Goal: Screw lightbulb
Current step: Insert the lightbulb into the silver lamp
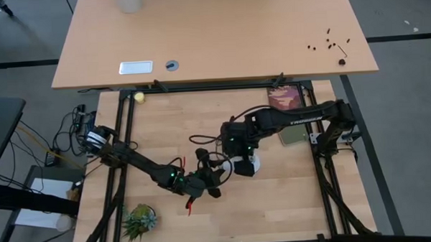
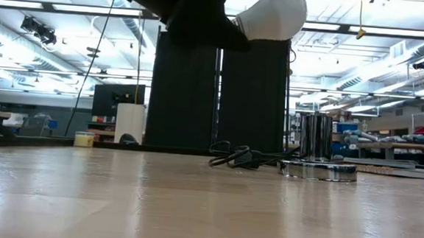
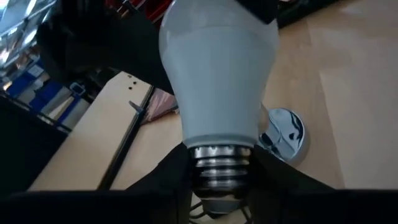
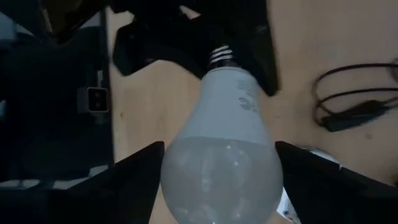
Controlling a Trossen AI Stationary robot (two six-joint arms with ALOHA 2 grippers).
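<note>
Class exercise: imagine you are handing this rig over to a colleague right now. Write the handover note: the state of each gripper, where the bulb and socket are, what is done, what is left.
Left gripper: jaws closed on the screw base of the lightbulb, held in the air.
Right gripper: jaws on either side of the bulb's glass end, spread wide; a firm grip cannot be confirmed.
Socket disc: on the table with its black cord, empty, apart from the bulb.
Done: bulb lifted, a handover between the arms seems under way.
Left: settle on one grip, bring the base to the socket, screw it in.
</note>
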